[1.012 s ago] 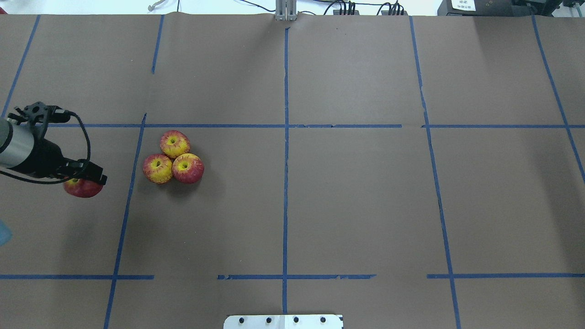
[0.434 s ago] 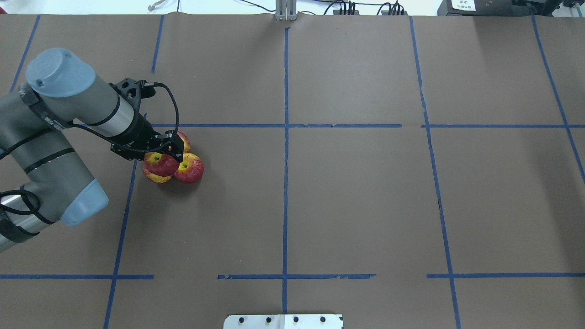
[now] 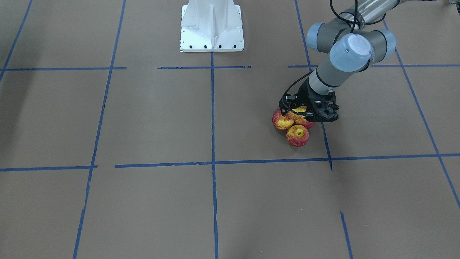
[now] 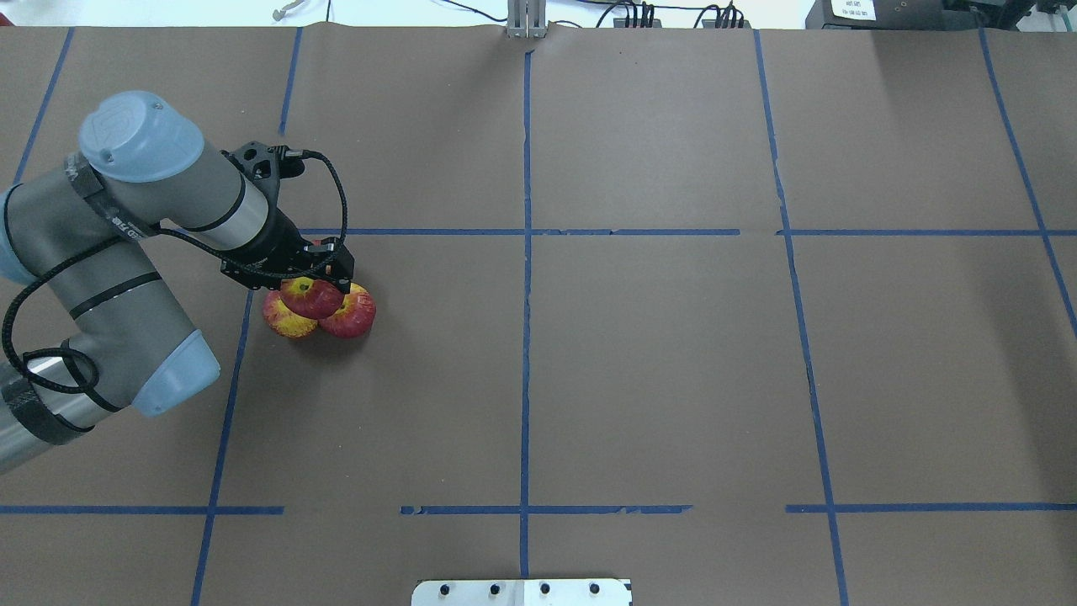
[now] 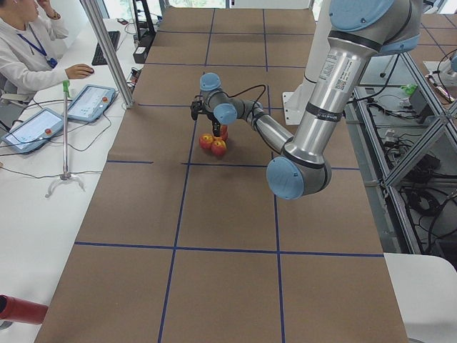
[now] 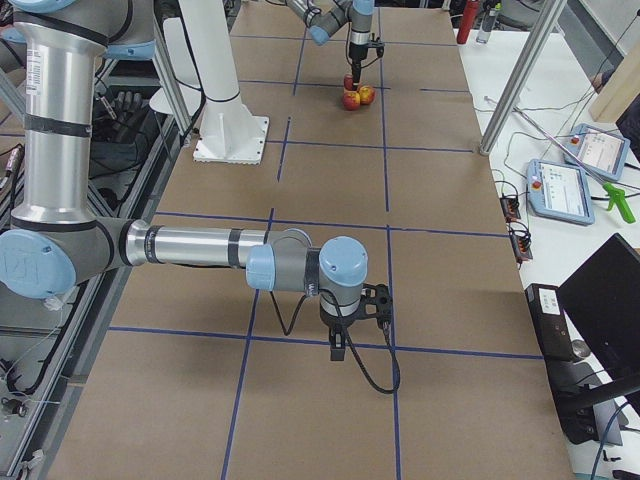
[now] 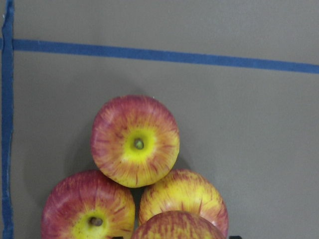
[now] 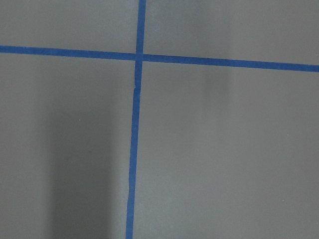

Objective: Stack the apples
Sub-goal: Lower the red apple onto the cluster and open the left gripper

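Three red-and-yellow apples sit in a tight cluster on the brown table; in the overhead view two show, one apple (image 4: pixel 286 321) at the left and one apple (image 4: pixel 355 315) at the right, the third hidden under the wrist. My left gripper (image 4: pixel 313 289) is shut on a fourth apple (image 4: pixel 310 298) and holds it over the middle of the cluster. The left wrist view shows the three apples (image 7: pixel 135 141) below and the held apple (image 7: pixel 177 228) at the bottom edge. My right gripper (image 6: pixel 340 350) hangs over bare table far away; it is open.
Blue tape lines (image 4: pixel 526 278) divide the brown paper table into squares. The robot's white base (image 3: pixel 212 25) stands at the table's near middle. An operator (image 5: pixel 28 50) sits with tablets on the side bench beyond the far edge.
My left arm has carried the apple from the table's left edge rightward to above the three-apple cluster, and in the last moment shifted a little further right.
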